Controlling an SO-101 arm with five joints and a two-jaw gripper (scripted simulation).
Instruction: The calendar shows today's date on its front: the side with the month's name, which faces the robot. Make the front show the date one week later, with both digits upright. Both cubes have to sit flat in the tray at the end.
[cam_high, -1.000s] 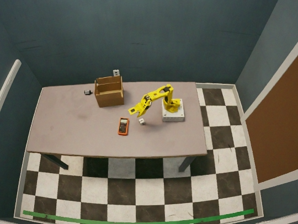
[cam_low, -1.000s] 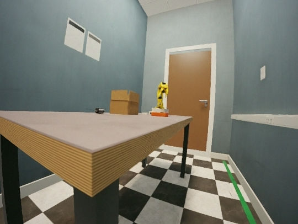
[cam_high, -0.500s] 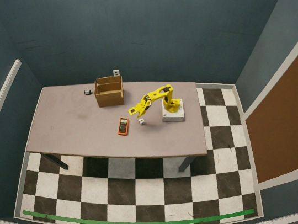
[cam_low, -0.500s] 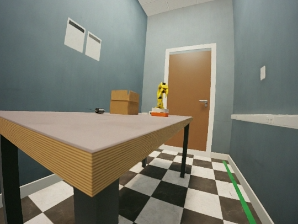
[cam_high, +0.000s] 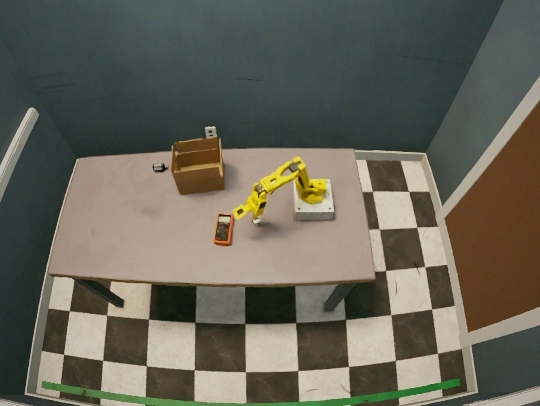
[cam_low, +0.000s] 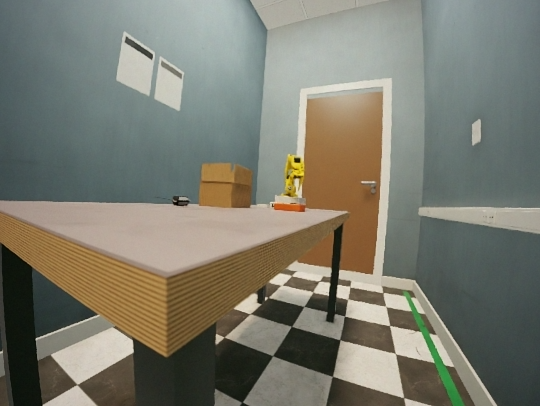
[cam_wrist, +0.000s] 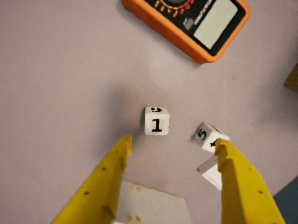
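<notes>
Only the wrist view lets me read the digits: a cube marked 1 (cam_wrist: 156, 124) and another showing a 5 (cam_wrist: 209, 136) lie apart on the counter (cam_high: 150, 240) (cam_low: 165, 240) (cam_wrist: 60, 90). My hand (cam_high: 249, 216) (cam_wrist: 175, 145) is parted, gripping neither.

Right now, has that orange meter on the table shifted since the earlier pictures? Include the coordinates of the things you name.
No, the orange meter (cam_high: 223, 230) (cam_low: 289, 207) (cam_wrist: 192, 31) has not visibly shifted: from above, it keeps its place relative to the cardboard box (cam_high: 201, 180) (cam_low: 225, 194) (cam_wrist: 293, 80).
</notes>
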